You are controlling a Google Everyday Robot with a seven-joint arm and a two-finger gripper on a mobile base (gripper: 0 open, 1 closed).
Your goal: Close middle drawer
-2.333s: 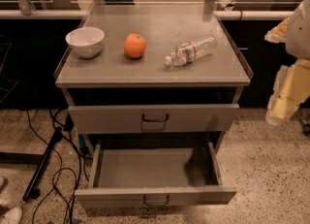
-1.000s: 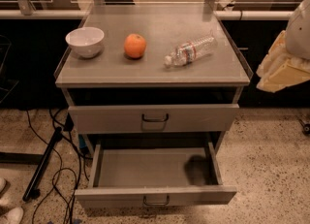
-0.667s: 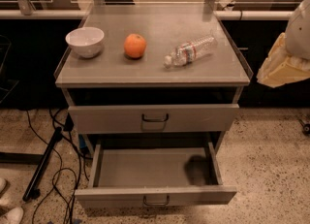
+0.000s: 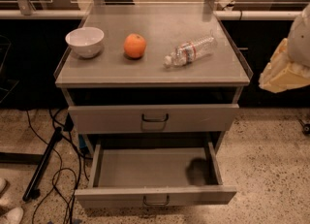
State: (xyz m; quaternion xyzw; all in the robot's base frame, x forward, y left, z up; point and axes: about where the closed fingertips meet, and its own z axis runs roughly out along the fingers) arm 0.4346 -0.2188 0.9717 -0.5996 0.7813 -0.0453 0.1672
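Note:
The middle drawer (image 4: 156,195) is the wide grey one pulled far out at the bottom of the cabinet. Its inside (image 4: 150,167) is empty and its dark loop handle (image 4: 156,200) faces me. Above it is the uppermost grey drawer front (image 4: 154,118), with a dark gap over it. The lowest drawer is hidden under the open one. My gripper (image 4: 278,72), cream coloured under a white arm (image 4: 300,31), hangs at the right edge of the view. It is beside the cabinet's top right corner, well above and to the right of the open drawer, and touches nothing.
On the cabinet top (image 4: 155,72) are a white bowl (image 4: 85,41), an orange (image 4: 134,45) and a plastic water bottle (image 4: 190,51) lying on its side. A dark stand leg and cables (image 4: 43,165) lie on the speckled floor to the left. Counters run behind.
The gripper has gone from open to shut; over the last second it has barely moved. The drawers and tabletop objects have not moved.

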